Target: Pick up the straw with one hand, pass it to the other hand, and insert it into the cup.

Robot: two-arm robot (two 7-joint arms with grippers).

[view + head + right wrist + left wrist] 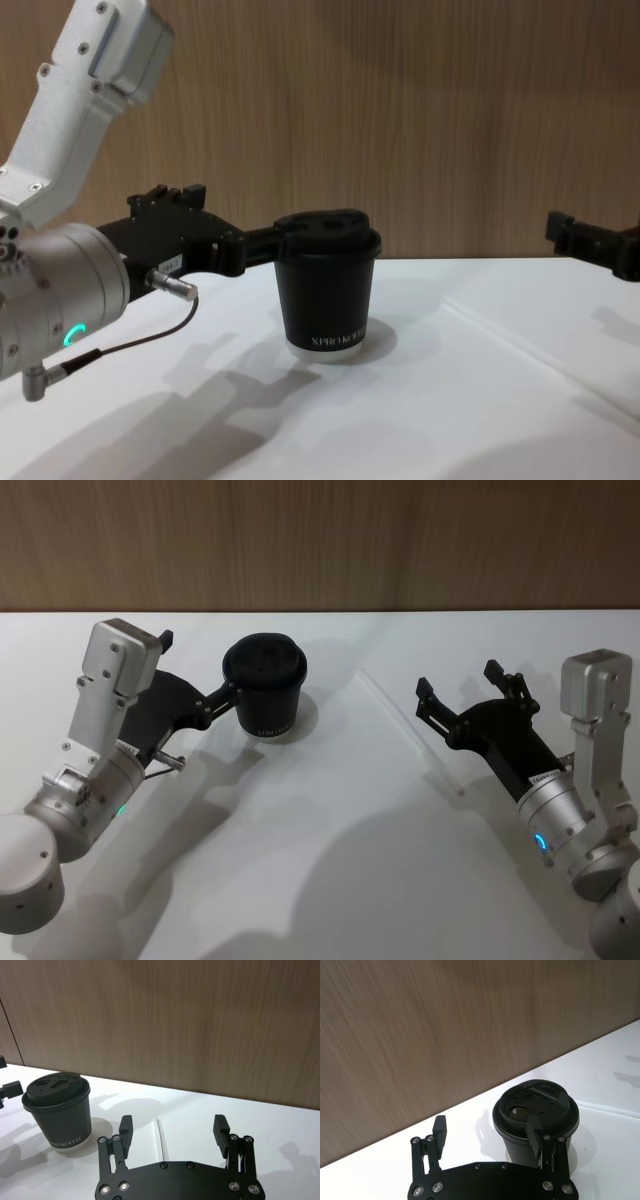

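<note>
Straw (160, 1137) lies flat on the white surface (330, 880), to the right of the cup (265, 695) and apart from it. It is pale on pale, so its full run is hard to trace from the head view.

Right claw (458, 678) hangs just over the straw, fingers spread wide, nothing between them. From its wrist view the straw lies in the gap below, nearer the finger on the cup's side, and is not touched.

Cup stands upright toward the back of the surface, domed lid on. Left claw (197, 664) is just beside it, also released wide and empty. Cup is not in its gap. It sits outside one finger (535, 1135), whose tip lies against the cup near the lid, or very nearly; I cannot settle whether they touch.
</note>
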